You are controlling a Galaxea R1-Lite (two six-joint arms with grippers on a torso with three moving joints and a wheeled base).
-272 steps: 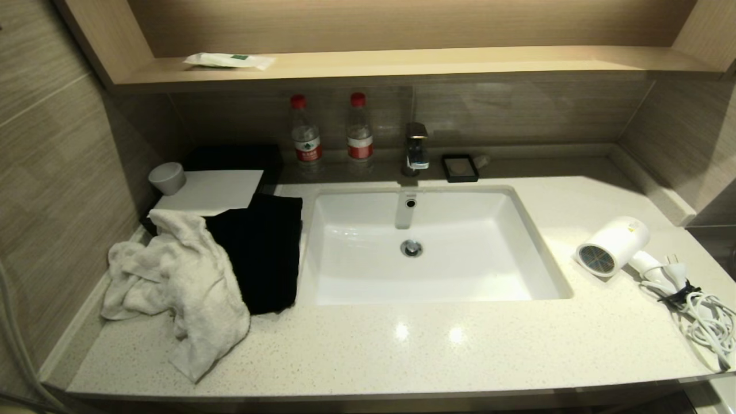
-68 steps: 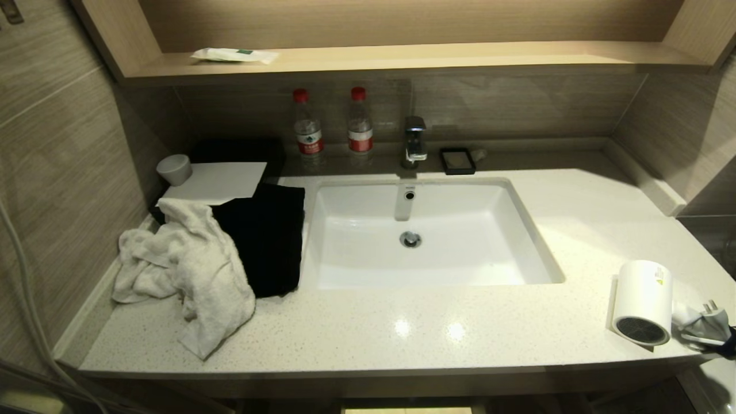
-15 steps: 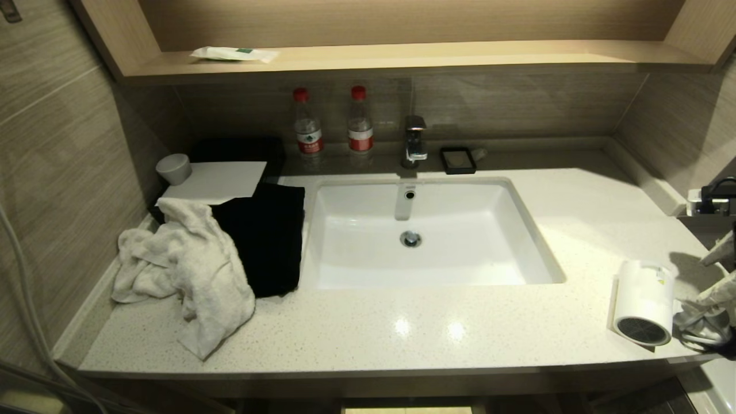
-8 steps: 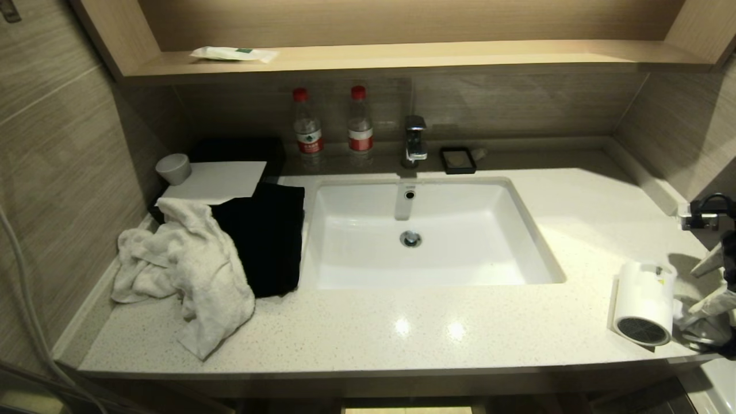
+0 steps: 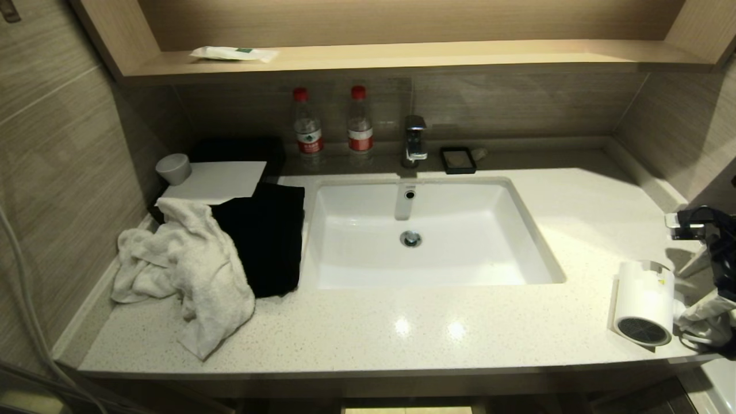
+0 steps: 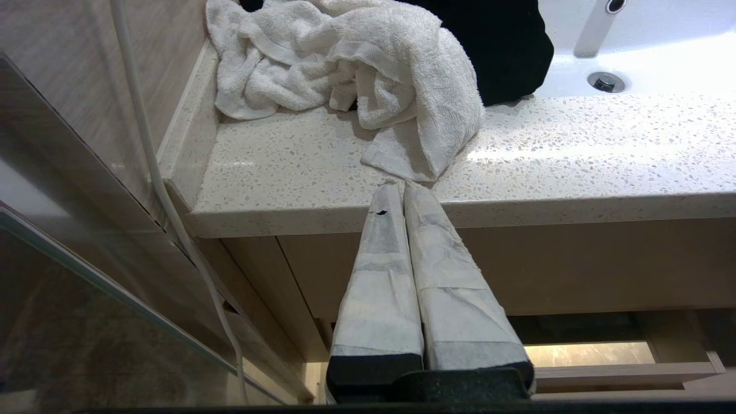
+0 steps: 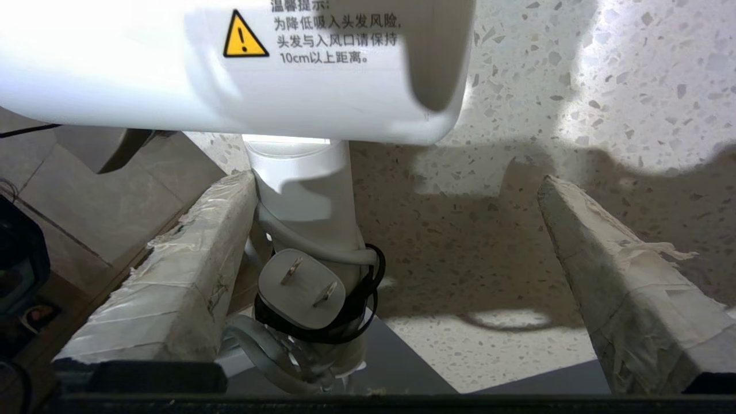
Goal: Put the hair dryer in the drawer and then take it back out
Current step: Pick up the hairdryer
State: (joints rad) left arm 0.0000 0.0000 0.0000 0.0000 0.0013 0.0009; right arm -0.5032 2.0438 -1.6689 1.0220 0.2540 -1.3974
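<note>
I saw the hair dryer (image 5: 643,303) lying at the right front corner of the counter (image 5: 437,339). The right gripper (image 7: 397,213) stood with its fingers wide apart around the handle (image 7: 305,195), one finger (image 7: 172,276) just beside it. The left gripper (image 6: 402,190) stayed closed below the counter edge, near the white towel (image 6: 368,75).

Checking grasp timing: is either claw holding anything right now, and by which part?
Nothing is held. The right claw stands open around the hair dryer handle; the left claw is shut on nothing.

Glossy white plastic hair dryer (image 7: 230,69), speckled, seemingly stone counter (image 7: 575,86)
</note>
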